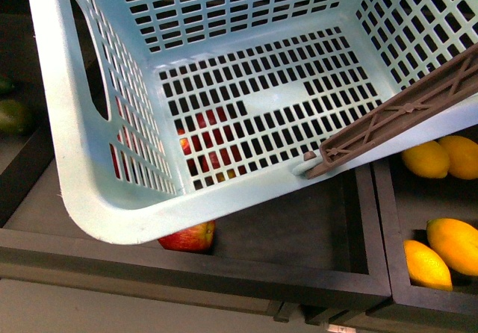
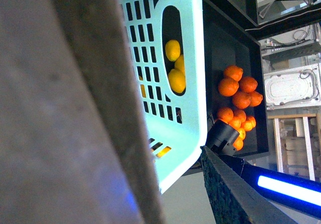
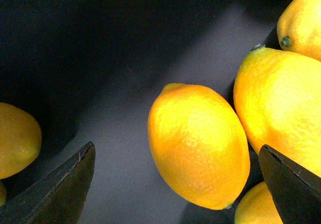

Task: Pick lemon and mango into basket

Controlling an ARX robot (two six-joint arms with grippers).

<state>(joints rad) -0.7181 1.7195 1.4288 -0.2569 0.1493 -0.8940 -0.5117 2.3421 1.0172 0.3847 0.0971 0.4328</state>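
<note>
The pale blue-green basket (image 1: 112, 198) fills the front view, tilted and empty, its brown handle (image 1: 403, 116) lying across the right rim. My left gripper is shut on the basket; in the left wrist view the basket wall (image 2: 193, 58) runs beside one finger (image 2: 225, 194). My right gripper (image 3: 175, 184) is open, its jaws wide on either side of a lemon (image 3: 198, 143) lying among several lemons in a dark bin. Lemons also show at the right in the front view (image 1: 426, 159). A red-and-yellow apple (image 1: 190, 236) shows under the basket's front rim.
Dark wooden crate bins (image 1: 299, 273) lie under the basket. A pile of oranges (image 2: 239, 91) sits in a bin beyond the basket. Green fruit (image 1: 13, 115) lies at the far left. A white appliance (image 2: 291, 86) stands in the background.
</note>
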